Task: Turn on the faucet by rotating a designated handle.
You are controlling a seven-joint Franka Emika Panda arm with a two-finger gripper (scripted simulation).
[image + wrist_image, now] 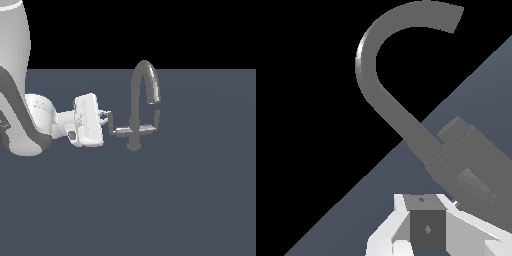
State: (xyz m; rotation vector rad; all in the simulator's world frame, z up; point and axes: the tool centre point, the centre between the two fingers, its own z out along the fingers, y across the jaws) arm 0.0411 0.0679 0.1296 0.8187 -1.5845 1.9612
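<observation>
- Faucet [144, 95]: you find it near the middle of the worktop [175, 200], grey metal, with an arched spout rising from a round base and curving down toward the exterior view's right. It looks rigid and fixed in place; expect no give from the body.
- Handle [116, 129]: a thin L-shaped lever reaching from the stem toward the exterior view's left, away from the spout tip, ending in an upturned tip. Its twin [150, 127] points the other way, beneath the spout tip; leave that one alone.
- Claw [107, 119]: it lies level at the end of the arm, just at the upturned tip. In the wrist view the claw [427, 220] shows pale fingers [390, 235] either side of a dark grey block that is its own fingertip pads. The lever tip does not show between the fingers; whether the pads touch it you cannot tell.
- Handling, as judged: the lever is smooth bare metal, stiff and slim, so likely slippery under a light pinch. It should swing about the stem, not lift.
- Hold, as judged: take it at the upturned tip, farthest from the stem, where leverage is greatest and the upright gives the fingers a face to push against.
- Risk, as judged: a push along the lever's length would press on the stem and turn nothing; push across it.
</observation>
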